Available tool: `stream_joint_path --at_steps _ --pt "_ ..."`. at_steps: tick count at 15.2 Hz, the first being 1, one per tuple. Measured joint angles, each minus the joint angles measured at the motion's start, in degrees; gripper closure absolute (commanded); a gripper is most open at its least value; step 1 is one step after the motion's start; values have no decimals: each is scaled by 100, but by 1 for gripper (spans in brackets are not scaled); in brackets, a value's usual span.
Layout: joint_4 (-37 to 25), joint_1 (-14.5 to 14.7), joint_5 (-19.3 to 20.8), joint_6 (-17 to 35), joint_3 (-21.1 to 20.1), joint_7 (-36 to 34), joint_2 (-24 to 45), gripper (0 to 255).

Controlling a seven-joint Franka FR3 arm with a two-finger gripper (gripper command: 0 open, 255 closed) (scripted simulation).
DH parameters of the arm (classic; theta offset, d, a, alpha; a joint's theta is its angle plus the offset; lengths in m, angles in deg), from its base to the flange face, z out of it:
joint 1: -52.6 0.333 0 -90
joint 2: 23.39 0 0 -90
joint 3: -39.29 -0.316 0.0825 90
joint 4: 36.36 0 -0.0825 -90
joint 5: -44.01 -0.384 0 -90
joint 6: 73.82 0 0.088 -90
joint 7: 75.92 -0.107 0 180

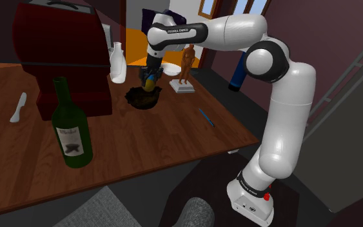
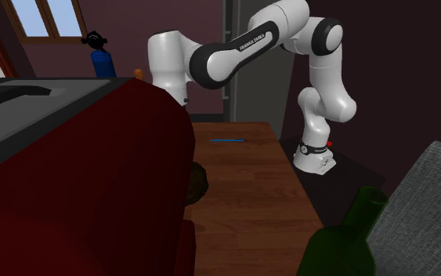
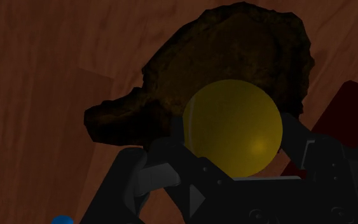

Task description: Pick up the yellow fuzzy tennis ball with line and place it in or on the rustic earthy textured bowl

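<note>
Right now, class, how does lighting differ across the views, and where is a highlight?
Wrist view: dim, the bowl nearly merging with the table, a highlight on the yellow ball. Shoulder view: brighter, sheen on the green bottle. Second exterior view: shaded red case.

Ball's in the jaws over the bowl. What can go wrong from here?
1. The yellow ball, clasped in the jaws, seems to hang over the middle of the rough brown bowl. Released here, it might still bounce out and roll across the table.
2. The dark red case and the figurine flank the bowl closely, so lowering or pulling back could clip one.
</note>
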Motion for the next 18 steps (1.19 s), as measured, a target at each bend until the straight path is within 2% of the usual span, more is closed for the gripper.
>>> stream_joint_path --at_steps 4,5,11,15,18 --pt "4 0 -1 13 0 1 7 255" --pt "5 0 -1 14 0 1 7 0" --pt "4 0 -1 14 0 1 6 0" --pt "-416 -33 15 -510 17 -15 -102 0" --pt "-526 -37 20 -638 20 -23 -118 0"
